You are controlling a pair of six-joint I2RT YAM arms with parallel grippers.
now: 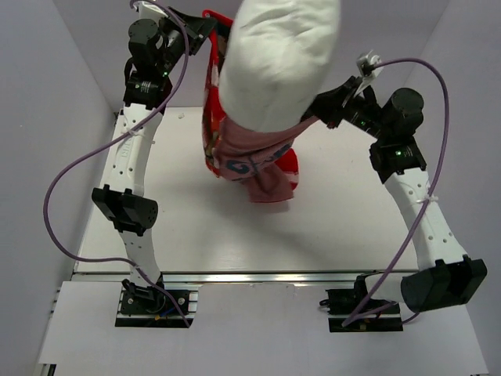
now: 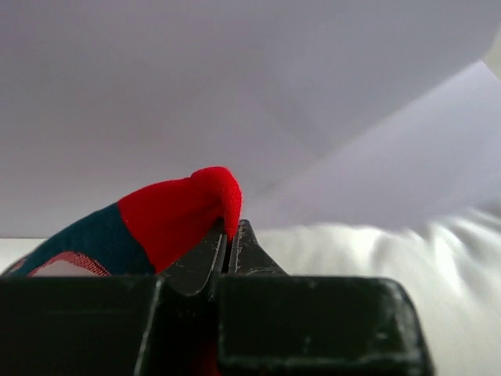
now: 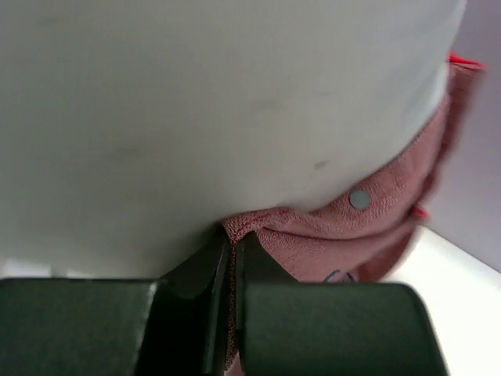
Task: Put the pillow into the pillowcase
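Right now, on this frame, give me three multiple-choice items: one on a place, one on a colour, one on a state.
1. Where is the pillow?
A. Lifted between the arms, its lower end in the pillowcase, the rest sticking out
B. Fully inside the pillowcase
C. Lying apart from the pillowcase

2. What colour is the fabric pinched at the left fingers?
A. Yellow
B. White
C. Red

3. How are the right fingers?
A. Wide open
B. Shut on the pillowcase edge
C. Out of view

Answers:
1 A, the top view shows white bulk above the cloth band.
2 C, the left wrist view shows a red fold pinched.
3 B, the right wrist view shows a pink hem between closed tips.
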